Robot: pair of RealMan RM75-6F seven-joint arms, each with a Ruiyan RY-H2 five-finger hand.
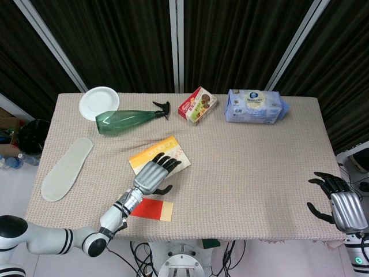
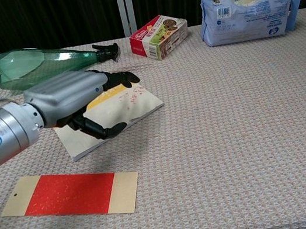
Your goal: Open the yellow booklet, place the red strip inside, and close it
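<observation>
One left hand (image 2: 74, 102) hovers over the closed yellow booklet (image 2: 131, 109).

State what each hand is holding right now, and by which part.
Nothing is held. The left hand hovers over the yellow booklet, fingers spread, without gripping it. The right hand is open at the table edge.

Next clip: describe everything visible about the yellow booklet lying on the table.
The yellow booklet is a thin paper-looking booklet, cover yellow-orange along one band and cream with faint red markings elsewhere. It lies closed and flat on the woven beige tablecloth, skewed to the table edges, beyond the red strip. The left hand is over its near-left part, fingers extended; contact cannot be told.
</observation>
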